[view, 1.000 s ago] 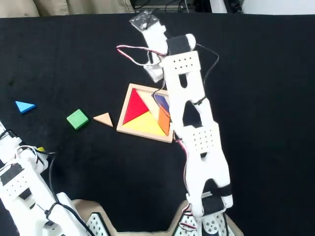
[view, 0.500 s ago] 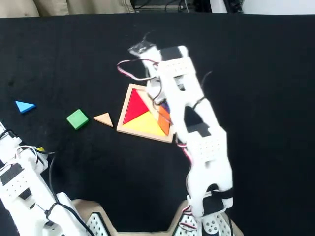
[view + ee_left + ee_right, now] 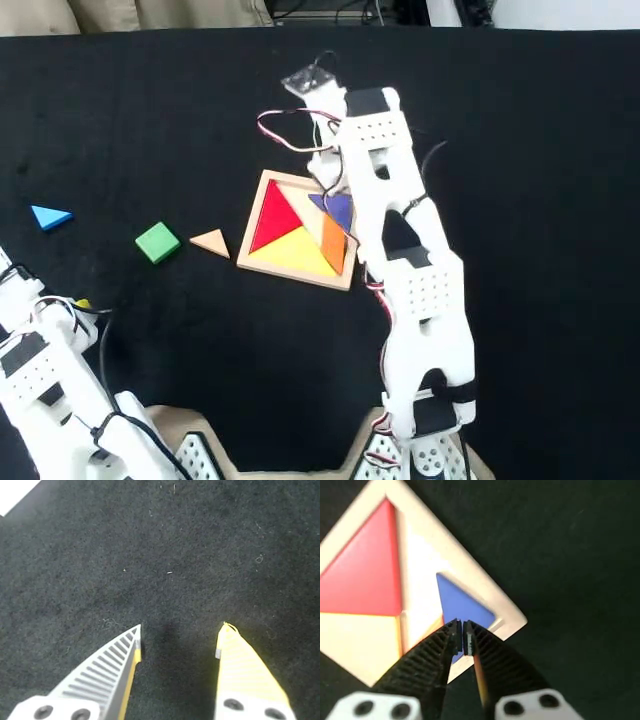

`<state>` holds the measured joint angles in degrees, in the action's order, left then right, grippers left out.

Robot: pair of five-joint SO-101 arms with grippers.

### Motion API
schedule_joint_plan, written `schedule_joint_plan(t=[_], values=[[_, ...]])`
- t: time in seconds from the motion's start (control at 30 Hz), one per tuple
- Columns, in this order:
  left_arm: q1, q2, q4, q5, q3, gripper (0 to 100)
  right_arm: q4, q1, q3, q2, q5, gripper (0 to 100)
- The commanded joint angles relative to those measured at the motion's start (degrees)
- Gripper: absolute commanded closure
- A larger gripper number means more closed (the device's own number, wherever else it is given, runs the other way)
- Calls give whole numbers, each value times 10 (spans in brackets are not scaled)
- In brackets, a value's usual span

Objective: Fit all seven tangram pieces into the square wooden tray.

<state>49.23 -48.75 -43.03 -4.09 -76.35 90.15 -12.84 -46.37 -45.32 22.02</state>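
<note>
High view: shows the right arm (image 3: 410,290) shifted since half a second ago, uncovering the purple piece (image 3: 335,207) in the tray (image 3: 295,277). Leaves green square (image 3: 157,242), tan triangle (image 3: 210,242) and blue triangle (image 3: 50,216) left of the tray.
Left wrist view: finds the left gripper (image 3: 180,630) apart over bare desk (image 3: 175,540).
Right wrist view: finds the right gripper (image 3: 463,631) pinched together, empty, above the tray's purple piece.
Seemingly pushing the purple piece into place; next calls for seating it fully.

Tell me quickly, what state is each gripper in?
Left gripper: open, empty, over the black cloth.
Right gripper: shut, holding nothing, above the tray's purple piece.
</note>
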Motion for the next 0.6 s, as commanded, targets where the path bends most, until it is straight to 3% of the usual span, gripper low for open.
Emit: schedule_joint_plan(t=[0.0, 0.27, 0.57], values=[[-7, -11, 10, 4, 2, 758, -15, -8, -48, 0, 6, 988], [-7, -11, 10, 4, 2, 758, -18, -58, -69, -49, 10, 988], [-7, -11, 10, 4, 2, 758, -18, -35, -81, -109, 25, 988]])
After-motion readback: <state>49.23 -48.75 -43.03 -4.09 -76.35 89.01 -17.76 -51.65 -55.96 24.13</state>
